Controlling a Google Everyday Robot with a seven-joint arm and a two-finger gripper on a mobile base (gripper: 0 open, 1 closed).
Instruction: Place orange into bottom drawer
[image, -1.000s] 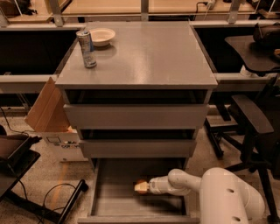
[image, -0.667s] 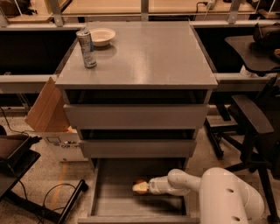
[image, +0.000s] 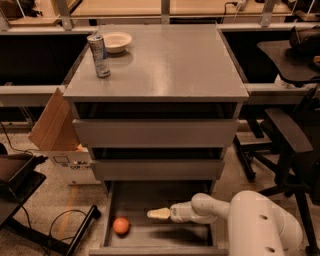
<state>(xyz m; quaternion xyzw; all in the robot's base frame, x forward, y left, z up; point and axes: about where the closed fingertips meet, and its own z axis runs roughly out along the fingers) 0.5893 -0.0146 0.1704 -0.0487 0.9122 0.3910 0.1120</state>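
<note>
The orange (image: 120, 226) lies on the floor of the pulled-out bottom drawer (image: 165, 237), near its left wall. My gripper (image: 159, 214) reaches into the same drawer from the right on the white arm (image: 210, 210), its pale tips pointing left. It is open and empty, a short way to the right of the orange and not touching it. The two grey drawers above are pushed in.
A white bowl (image: 115, 41) and a drink can (image: 99, 55) stand on the cabinet top at the back left. A cardboard box (image: 57, 132) leans at the cabinet's left. Black office chairs (image: 287, 145) stand to the right. A cable lies on the floor at the left.
The orange was at my gripper's tips before. Now it is let go and lies to the left in the bottom drawer. The gripper has stayed in about the same place.
</note>
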